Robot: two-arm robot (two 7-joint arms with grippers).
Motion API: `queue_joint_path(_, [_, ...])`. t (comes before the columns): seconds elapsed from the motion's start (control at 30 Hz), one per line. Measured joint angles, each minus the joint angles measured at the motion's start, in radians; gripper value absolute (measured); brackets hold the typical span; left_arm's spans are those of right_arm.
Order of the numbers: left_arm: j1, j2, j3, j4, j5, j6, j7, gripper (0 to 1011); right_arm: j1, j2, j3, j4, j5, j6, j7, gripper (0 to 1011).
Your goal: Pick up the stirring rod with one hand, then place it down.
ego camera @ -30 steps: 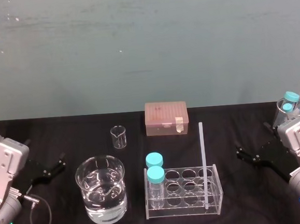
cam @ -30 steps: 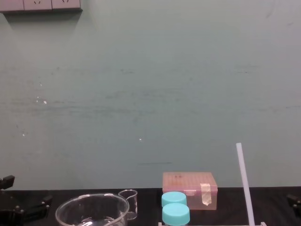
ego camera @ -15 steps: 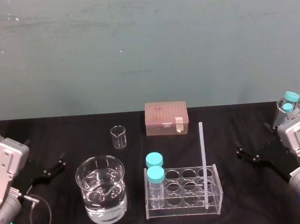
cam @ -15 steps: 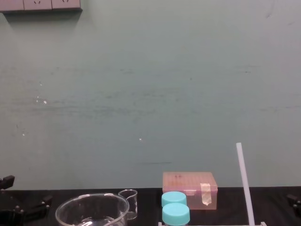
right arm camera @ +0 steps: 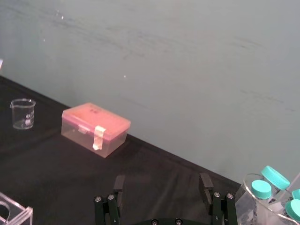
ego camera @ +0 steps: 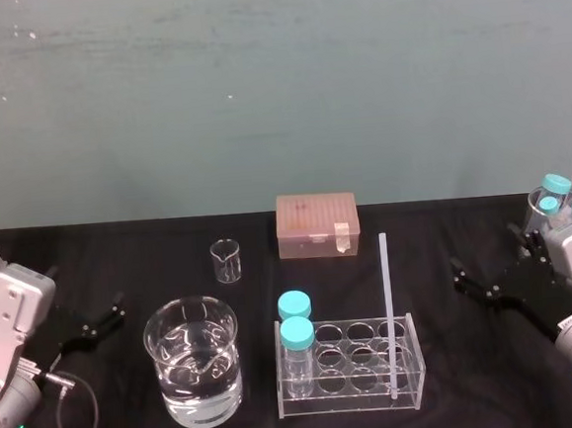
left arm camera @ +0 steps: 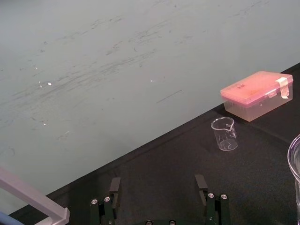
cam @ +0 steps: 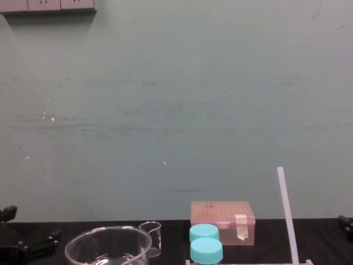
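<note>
At table's left edge, left gripper [ego camera: 111, 315] parked low over the black table [ego camera: 446, 231], close beside the large beaker. Left wrist view: its fingers [left arm camera: 115, 186] spread wide, nothing between them.

Next right: large beaker [ego camera: 194, 368] holding water, small empty beaker [ego camera: 226, 261] behind it. Pink lidded box [ego camera: 317, 225] farther back, mid-table.

Centre: clear rack [ego camera: 348, 370]. Two blue-capped bottles [ego camera: 296, 324] fill its left column. Stirring rod [ego camera: 387, 305] stands in the right-hand column, front row as far as I can tell, near upright with a slight lean, and far taller than the bottles. Nothing touches it above the rack.

Right: right gripper [ego camera: 461, 277] low over the table, pointed toward the back wall, near the rack but clear of it. Right wrist view: its fingers [right arm camera: 119, 183] parted, empty. Behind that arm sits a beaker of blue-capped tubes [ego camera: 555, 201].

Task not begun, I judge; the right gripper is the nearer one to the rod.

Risks:
- Rod is thin and looks smooth. An off-centre pinch could let it slide or pivot between flat fingers.
- Sideways travel before the tip clears its hole would lever the light rack, tipping it or its bottles.
- A sideways push on closing would rock the rod against the rack's edge.
- The arm's rear sits close to the tube beaker; a swing could strike it.
- Setting down flat, the rod may roll.
</note>
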Motion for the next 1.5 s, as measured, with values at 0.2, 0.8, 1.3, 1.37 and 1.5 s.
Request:
queue_joint_path(0.2, [0.0,0.0,0.0,0.0,0.0,0.0,0.0,1005,0.007,-0.02,0.032,0.003,0.027,-0.014,0.014,1000])
queue_joint_path(0.8, [0.0,0.0,0.0,0.0,0.0,0.0,0.0,1005,0.061,0.015,0.241,-0.152,0.528,0.3,0.373,1000])
queue_joint_path(1.3, [0.0,0.0,0.0,0.0,0.0,0.0,0.0,1005,0.132,0.207,0.191,-0.216,0.751,0.664,0.606,1000])
queue_joint_path(1.37, [0.0,0.0,0.0,0.0,0.0,0.0,0.0,1005,0.137,0.217,0.175,-0.218,0.752,0.679,0.616,1000])
queue_joint_path(1.5, [0.0,0.0,0.0,0.0,0.0,0.0,0.0,1005,0.149,0.236,0.126,-0.222,0.744,0.707,0.635,1000])
